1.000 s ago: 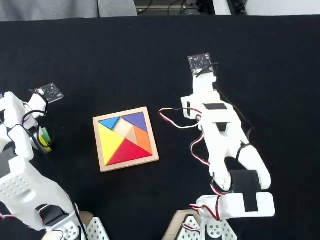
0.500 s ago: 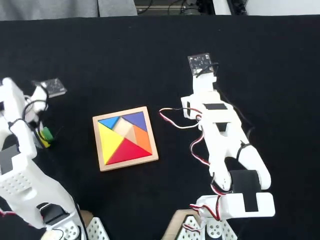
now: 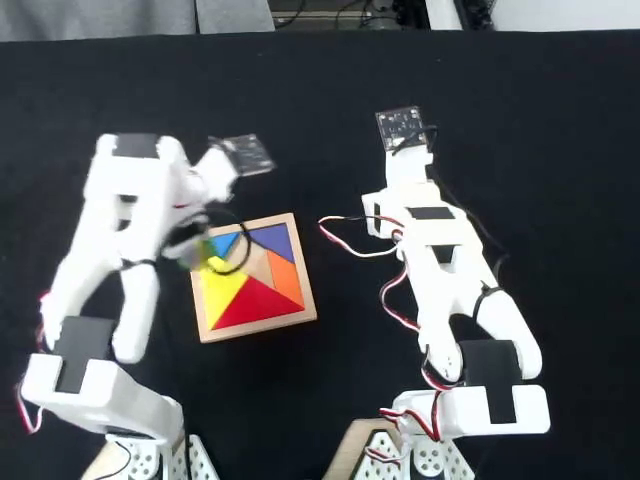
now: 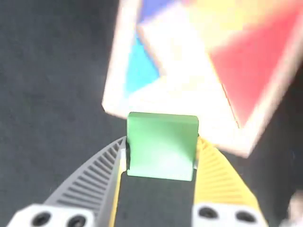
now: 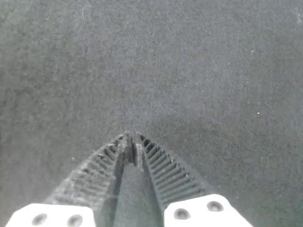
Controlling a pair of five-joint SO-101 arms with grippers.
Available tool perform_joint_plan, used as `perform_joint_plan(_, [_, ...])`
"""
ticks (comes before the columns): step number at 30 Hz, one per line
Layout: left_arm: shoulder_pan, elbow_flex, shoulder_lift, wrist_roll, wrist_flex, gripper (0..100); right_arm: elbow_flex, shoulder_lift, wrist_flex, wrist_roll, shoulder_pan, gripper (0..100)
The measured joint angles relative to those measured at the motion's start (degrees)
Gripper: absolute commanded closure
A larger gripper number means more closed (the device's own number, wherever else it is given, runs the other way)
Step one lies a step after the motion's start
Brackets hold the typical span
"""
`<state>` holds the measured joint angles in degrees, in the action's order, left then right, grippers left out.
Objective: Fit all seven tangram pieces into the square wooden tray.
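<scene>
The left claw (image 4: 162, 141) pinches a green square tangram piece (image 4: 162, 152) between its grey and yellow fingers, the piece standing upright in the grip. From above, the left arm (image 3: 120, 250) arches over the black bench (image 3: 520, 150) and holds this piece at the side of the square wooden tray (image 3: 260, 328) that faces that arm, by the corner with the light blue triangle (image 3: 222, 243). The left wrist camera shows the green piece just in front of that tray corner, but whether it touches the rim cannot be told. Inside the tray lie a dark blue triangle (image 3: 272, 238), a large yellow triangle (image 3: 218, 285), a large red triangle (image 3: 262, 303) and an orange piece (image 3: 288, 280), set around a pale wood-coloured patch (image 3: 258, 265) in the middle. Whether that patch is a piece or bare tray floor cannot be made out. The right arm (image 3: 450, 280) stretches out on the other side, well apart from the tray. Its claw (image 5: 131, 142) is pressed together with nothing between the fingers, low over bare black bench.
</scene>
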<state>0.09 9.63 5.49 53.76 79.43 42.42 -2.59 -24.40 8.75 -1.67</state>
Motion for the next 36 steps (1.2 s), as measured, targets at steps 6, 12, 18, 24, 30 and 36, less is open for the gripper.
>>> perform_joint_plan(6, [3.7,8.4,0.0,-12.2,-14.9,93,0.0,0.0,0.0,0.0,0.0,98.7])
perform_joint_plan(12, [6.9,9.1,0.0,-18.5,-19.3,93,0.0,0.0,0.0,0.0,0.0,98.7])
perform_joint_plan(18, [7.8,9.1,0.0,-19.3,-19.8,93,0.0,0.0,0.0,0.0,0.0,98.7])
perform_joint_plan(24, [7.8,6.8,8.0,-23.4,-20.5,93,0.0,0.0,0.0,0.0,0.0,98.7])
perform_joint_plan(30, [7.8,2.9,12.2,-24.5,-20.5,92,0.0,0.0,0.0,0.0,0.0,98.7])
perform_joint_plan(36, [7.8,2.8,12.2,-24.5,-20.5,92,0.0,0.0,0.0,0.0,0.0,98.7])
